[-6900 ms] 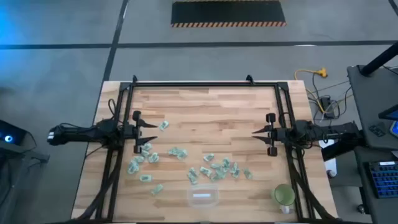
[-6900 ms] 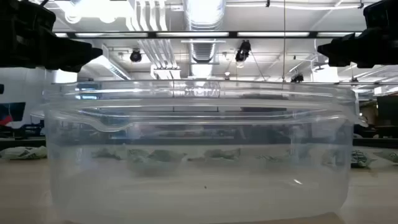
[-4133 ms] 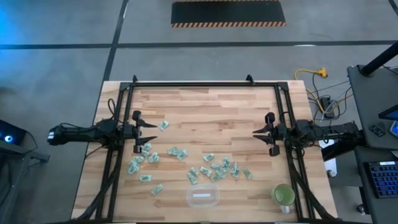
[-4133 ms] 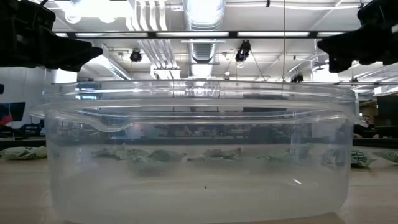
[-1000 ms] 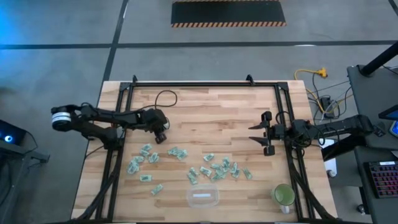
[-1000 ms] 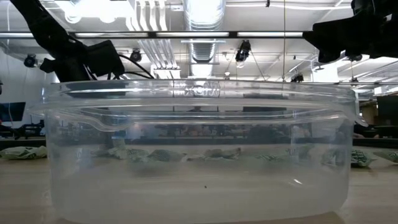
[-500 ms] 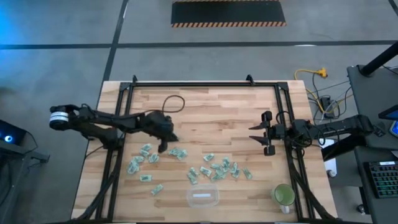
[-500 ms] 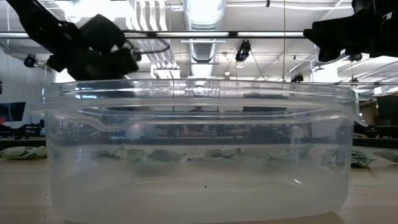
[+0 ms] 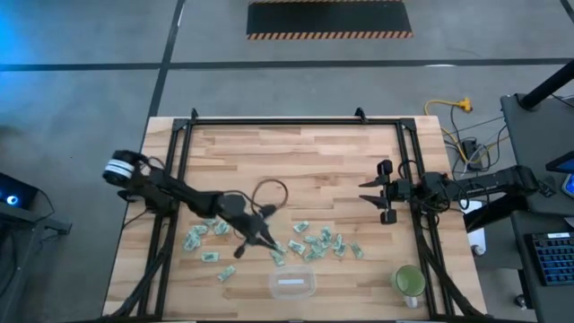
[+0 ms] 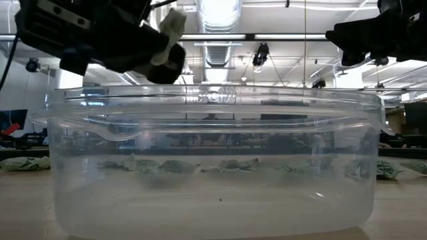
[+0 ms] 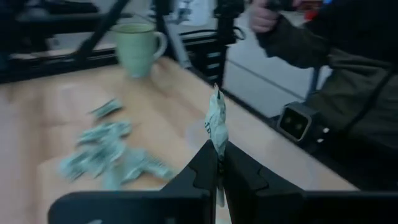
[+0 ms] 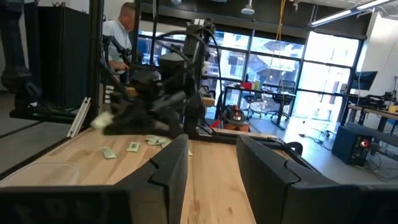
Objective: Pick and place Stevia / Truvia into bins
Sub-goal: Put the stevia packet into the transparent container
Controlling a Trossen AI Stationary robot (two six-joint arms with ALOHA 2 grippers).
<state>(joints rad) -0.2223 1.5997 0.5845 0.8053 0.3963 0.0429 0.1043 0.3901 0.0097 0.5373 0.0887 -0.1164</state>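
Observation:
Several pale green and white Stevia / Truvia sachets [image 9: 314,242] lie flat on the wooden table, with more at the left [image 9: 202,233]. The clear plastic bin [image 9: 292,285] stands near the table's front edge and fills the low view [image 10: 213,167]. My left gripper [image 9: 267,242] reaches out over the sachets, just far-left of the bin, shut on one sachet [image 11: 216,121]. In the low view it shows high above the bin's rim [image 10: 157,50]. My right gripper [image 9: 369,191] waits at the right side, open and holding nothing [image 12: 211,162]. My left gripper pinches one end of the sachet [image 11: 216,142] between its two fingertips [image 11: 205,163]. The fingers lie close to level, pointing toward the table's near right. The rest of the sachet sticks out past the fingertips, lifted clear of the table.
A green cup [image 9: 409,281] stands at the near right corner, right of the bin. A black metal frame [image 9: 296,121] runs around the table's edges. A person [image 11: 348,68] stands beyond the table's near edge.
My left gripper has swung from the far left of the table toward the near edge and the right, toward the bin, carrying the sachet clear of the table. It has tipped from pointing down to nearly level and has rolled.

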